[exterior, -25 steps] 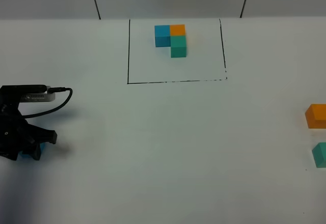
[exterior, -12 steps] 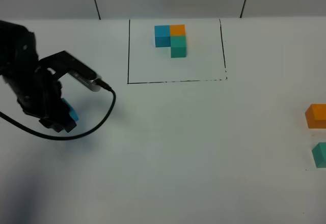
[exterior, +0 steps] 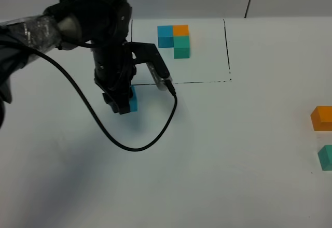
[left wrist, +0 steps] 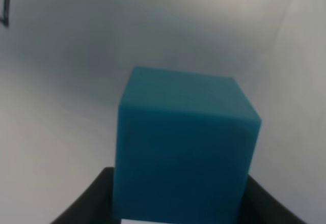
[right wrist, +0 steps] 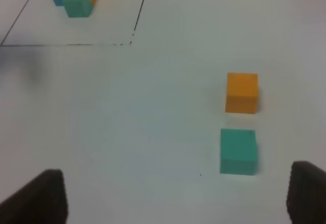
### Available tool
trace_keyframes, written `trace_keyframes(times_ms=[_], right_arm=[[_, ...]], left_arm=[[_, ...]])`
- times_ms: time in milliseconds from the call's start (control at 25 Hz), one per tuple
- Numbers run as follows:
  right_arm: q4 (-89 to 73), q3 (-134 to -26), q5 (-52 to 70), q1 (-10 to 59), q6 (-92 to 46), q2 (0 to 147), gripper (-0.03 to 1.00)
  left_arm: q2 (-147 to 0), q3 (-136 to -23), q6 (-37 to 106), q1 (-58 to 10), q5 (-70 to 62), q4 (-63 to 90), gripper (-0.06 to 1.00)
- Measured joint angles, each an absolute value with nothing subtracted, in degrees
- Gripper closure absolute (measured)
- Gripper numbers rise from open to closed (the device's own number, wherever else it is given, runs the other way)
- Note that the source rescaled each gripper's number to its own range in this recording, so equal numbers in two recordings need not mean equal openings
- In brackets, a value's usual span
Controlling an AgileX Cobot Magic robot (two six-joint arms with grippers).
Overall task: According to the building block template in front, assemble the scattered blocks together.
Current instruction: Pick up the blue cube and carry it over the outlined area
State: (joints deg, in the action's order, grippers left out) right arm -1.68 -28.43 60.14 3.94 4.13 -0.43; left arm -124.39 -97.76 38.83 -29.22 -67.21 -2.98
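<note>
Fingers of the left gripper are clamped on the blue cube, held just outside the framed template, likely for building there; the right gripper is spread empty, orange cube and teal cube lying nearby

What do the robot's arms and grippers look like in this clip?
The left arm is black and bulky, with one link wrapped in shiny clear film. A long black cable loops from a small camera box at its wrist. The left gripper is black too. Of the right gripper only two dark, blurred fingertips show.
</note>
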Motion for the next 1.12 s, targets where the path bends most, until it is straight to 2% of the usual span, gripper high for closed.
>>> trace_keyframes(times_ms=[200,400,1120], right_arm=[[-1.7,-28.4,60.1,3.9,4.1,-0.4,0.22],[-1.7,-28.4,60.1,3.9,4.1,-0.4,0.22],[-1.7,-28.4,60.1,3.9,4.1,-0.4,0.23]], left_arm=[[-130.4,-108.2,41.3,-33.1,-68.5,-3.9,0.94],[-133.9,-113.2,42.0,-35.8,-68.5,-4.0,0.94],[-138.9,-114.3,38.3,-37.8,-65.0,-4.0,0.94]])
